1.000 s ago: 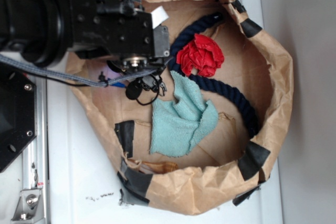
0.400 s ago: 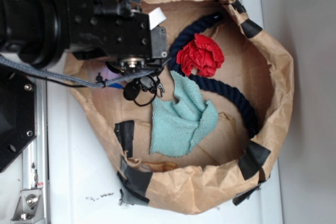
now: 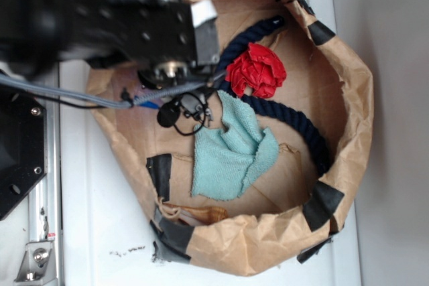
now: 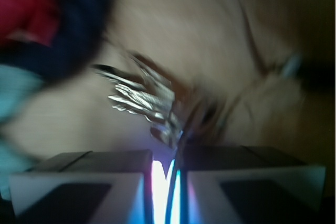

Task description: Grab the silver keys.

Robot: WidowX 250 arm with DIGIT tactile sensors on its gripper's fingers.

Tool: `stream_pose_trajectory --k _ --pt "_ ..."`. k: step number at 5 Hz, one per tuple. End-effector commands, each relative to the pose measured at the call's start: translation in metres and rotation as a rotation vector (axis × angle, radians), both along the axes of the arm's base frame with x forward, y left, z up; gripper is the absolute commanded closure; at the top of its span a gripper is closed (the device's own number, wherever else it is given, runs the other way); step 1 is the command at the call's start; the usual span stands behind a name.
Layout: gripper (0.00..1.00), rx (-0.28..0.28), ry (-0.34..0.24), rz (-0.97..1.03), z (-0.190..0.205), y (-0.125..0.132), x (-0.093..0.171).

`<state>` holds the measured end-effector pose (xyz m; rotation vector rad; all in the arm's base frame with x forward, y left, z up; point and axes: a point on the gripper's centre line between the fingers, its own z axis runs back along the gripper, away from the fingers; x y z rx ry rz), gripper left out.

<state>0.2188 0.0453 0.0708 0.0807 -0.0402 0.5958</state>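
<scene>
In the wrist view the silver keys (image 4: 144,100) are fanning out from the gripper (image 4: 167,182), with their long axis running from the lower right, at the jaws, up to the left toward the dark blue rope (image 4: 68,30). The two jaws are standing almost together with only a thin bright slit between them, and the ring end of the bunch is sitting in that slit, so the gripper is pinching the keys. The picture is blurred. The keys are hanging over the brown paper floor of a crumpled paper bag (image 3: 348,98) patched with black tape, which is lying on a white table (image 3: 100,219). They are looking shiny, flat and thin, several blades overlapping, near the red cloth (image 3: 256,70) and the teal cloth (image 3: 231,155)
</scene>
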Motion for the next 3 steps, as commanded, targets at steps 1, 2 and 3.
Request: stream_pose_trajectory --k 1,2,3 --pt "1.00 0.017 -0.173 -0.231 0.053 -0.009 0.011" --pt "1.00 0.020 -0.144 -0.202 0.048 -0.006 0.018" --pt "1.00 0.024 -0.120 -0.195 0.044 -0.006 0.021"
